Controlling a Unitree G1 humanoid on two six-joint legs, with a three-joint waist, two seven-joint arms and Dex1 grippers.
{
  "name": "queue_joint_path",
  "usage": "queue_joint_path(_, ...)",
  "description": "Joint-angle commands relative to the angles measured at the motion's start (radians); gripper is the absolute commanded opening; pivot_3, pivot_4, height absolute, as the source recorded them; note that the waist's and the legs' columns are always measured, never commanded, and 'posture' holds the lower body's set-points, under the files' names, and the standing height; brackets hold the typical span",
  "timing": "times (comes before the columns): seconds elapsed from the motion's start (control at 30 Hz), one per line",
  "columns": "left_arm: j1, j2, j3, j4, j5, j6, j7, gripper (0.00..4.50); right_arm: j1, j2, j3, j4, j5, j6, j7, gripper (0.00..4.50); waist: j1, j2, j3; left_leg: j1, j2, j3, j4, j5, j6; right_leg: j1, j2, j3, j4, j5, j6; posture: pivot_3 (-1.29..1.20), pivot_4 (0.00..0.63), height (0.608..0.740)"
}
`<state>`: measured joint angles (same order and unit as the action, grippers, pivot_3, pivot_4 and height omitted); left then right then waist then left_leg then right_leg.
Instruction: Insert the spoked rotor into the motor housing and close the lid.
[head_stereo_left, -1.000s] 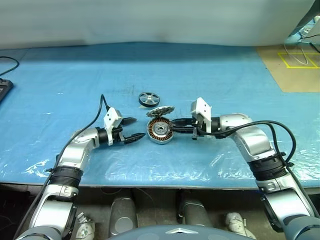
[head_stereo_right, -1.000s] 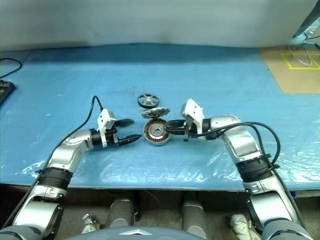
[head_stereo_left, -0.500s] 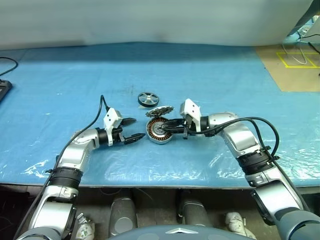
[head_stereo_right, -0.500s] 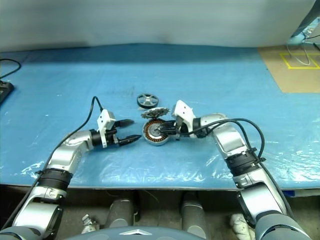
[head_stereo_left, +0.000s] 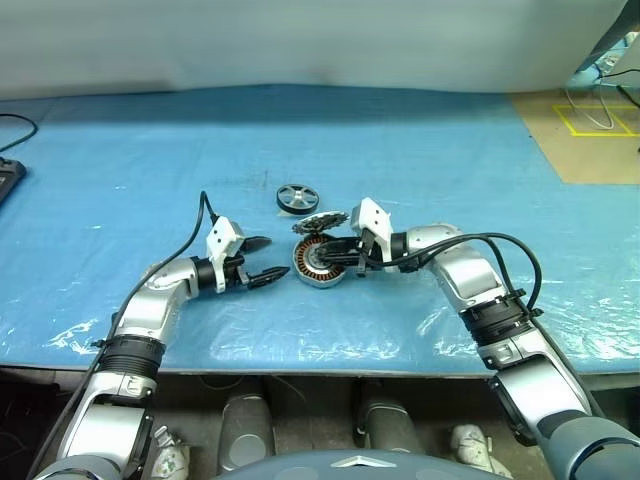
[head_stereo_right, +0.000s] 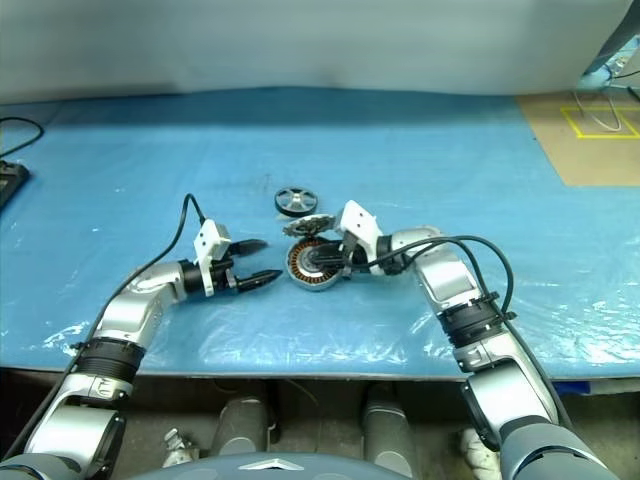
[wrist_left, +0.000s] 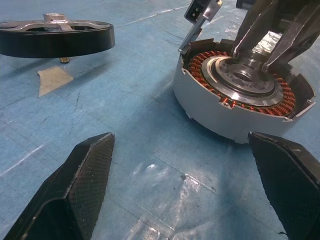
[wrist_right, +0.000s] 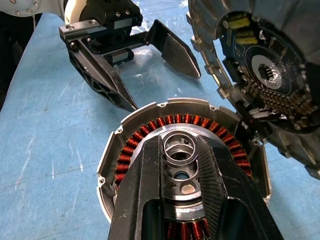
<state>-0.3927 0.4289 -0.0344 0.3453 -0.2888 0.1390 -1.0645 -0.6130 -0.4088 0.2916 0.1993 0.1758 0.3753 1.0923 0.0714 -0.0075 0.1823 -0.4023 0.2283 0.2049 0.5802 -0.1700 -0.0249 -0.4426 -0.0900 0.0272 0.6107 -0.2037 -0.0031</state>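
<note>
Reaching further in over the last second, the right gripper now holds a small metal ring between its two fingers, over the central hub of the motor housing, where earlier it hung just beside the rim. Its jaws stand narrowly apart, closed on the ring. The housing sits on the blue bench, its ring of copper coils exposed, with the lid tipped up at the far edge, patterned face showing. The spoked rotor lies flat on the bench just beyond the lid, untouched. The left gripper has not shifted: it waits just beside the housing with its jaws spread wide and empty.

As I judge it, the step in hand is setting the ring onto the housing's hub. Doing it well means lining the ring up with the hub and seating it before letting go, keeping the housing flat and clear of the raised lid.

How the lid joins the rim is hard to make out, and the right fingers cover part of the coils.
</note>
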Motion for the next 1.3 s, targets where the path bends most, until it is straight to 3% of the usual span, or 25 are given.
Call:
queue_joint_path(0.03,-0.003,0.009,0.012,-0.006,-0.002,-0.019,0.0,4.5,-0.015,0.002,-0.005,-0.006,-0.004,-0.024,0.002,0.56,0.0,0.0,0.0,0.0,0.0,0.0,0.0,0.0,0.0,0.0,0.0,0.0,0.0,0.0,0.0,0.0,0.15,0.74)
queue_joint_path(0.87,-0.016,0.009,0.012,0.04,0.007,-0.057,0.0,4.5,-0.02,0.002,-0.013,0.025,-0.022,-0.052,-0.002,0.56,0.0,0.0,0.0,0.001,0.0,0.0,0.002,0.0,0.0,0.0,0.0,0.0,0.003,0.0,0.0,0.0,0.15,0.74)
queue_joint_path(1.23,-0.019,0.01,0.011,0.03,0.01,-0.053,0.007,4.5,-0.026,0.013,-0.025,0.032,-0.023,-0.066,-0.019,4.36,0.0,0.0,0.0,0.001,0.0,0.0,0.002,0.0,0.0,0.0,0.0,0.0,0.004,0.0,0.0,0.0,0.15,0.74)
queue_joint_path(1.3,-0.013,0.009,0.009,0.021,0.01,-0.051,0.01,4.5,-0.024,0.012,-0.025,0.027,-0.021,-0.064,-0.018,4.44,0.0,0.0,0.0,0.001,0.0,0.0,0.002,0.0,0.0,0.0,0.0,0.0,0.004,0.0,0.0,0.0,0.15,0.74)
